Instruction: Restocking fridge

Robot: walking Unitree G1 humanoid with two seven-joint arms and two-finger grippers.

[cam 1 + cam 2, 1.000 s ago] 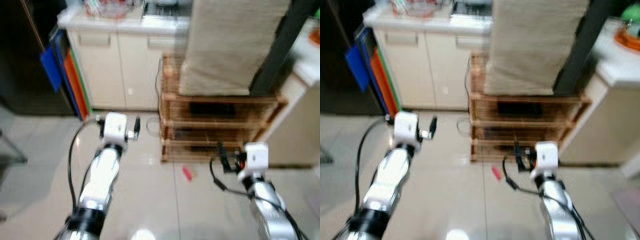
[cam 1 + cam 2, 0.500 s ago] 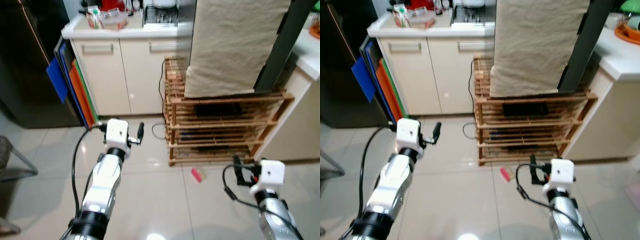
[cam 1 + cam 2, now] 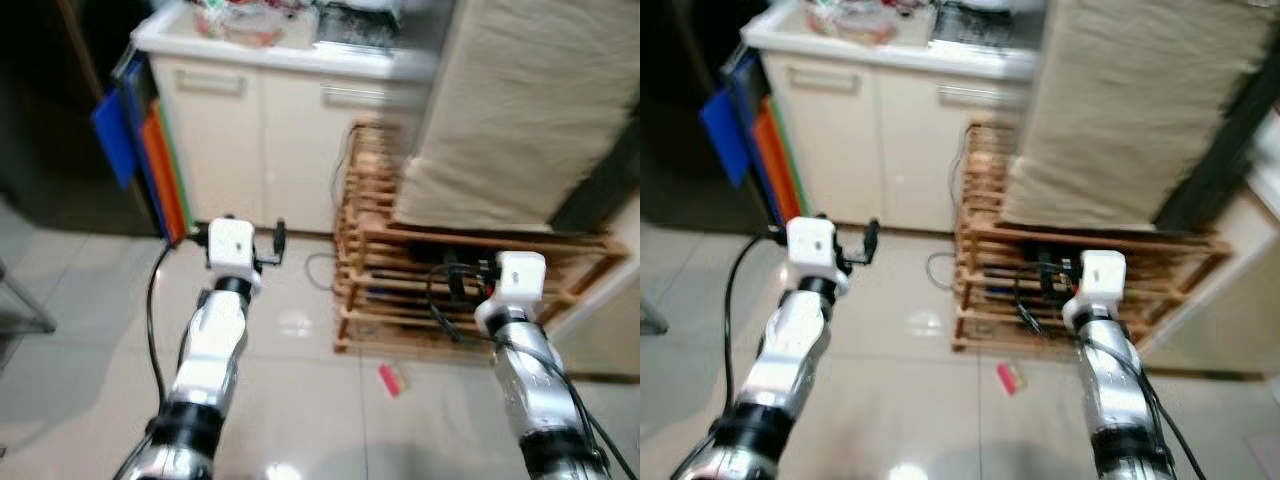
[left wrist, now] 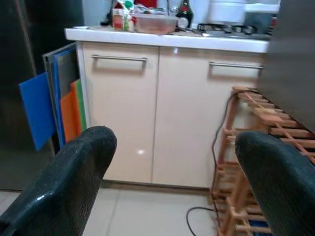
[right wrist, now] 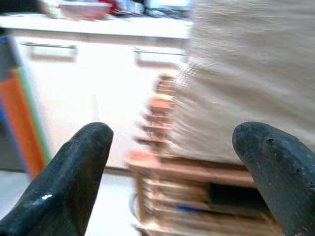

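Since before, the right gripper (image 3: pixel 1045 270) has been raised toward the wooden rack (image 3: pixel 985 300); both grippers, left gripper (image 3: pixel 872 242) included, are held wide open and empty above the glossy tiled floor (image 3: pixel 910 390).

A wooden slatted rack (image 3: pixel 1080 270) stands on the tiled floor (image 3: pixel 910 400), with a beige cloth-covered bulk (image 3: pixel 1140 100) on top. Cream cabinets (image 3: pixel 880 140) adjoin it. A small pink object (image 3: pixel 1009 378) lies before the rack. Both silver arms point toward the cabinets and rack.

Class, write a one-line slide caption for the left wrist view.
Open left gripper faces cream cabinet doors, coloured boards and a wooden rack.
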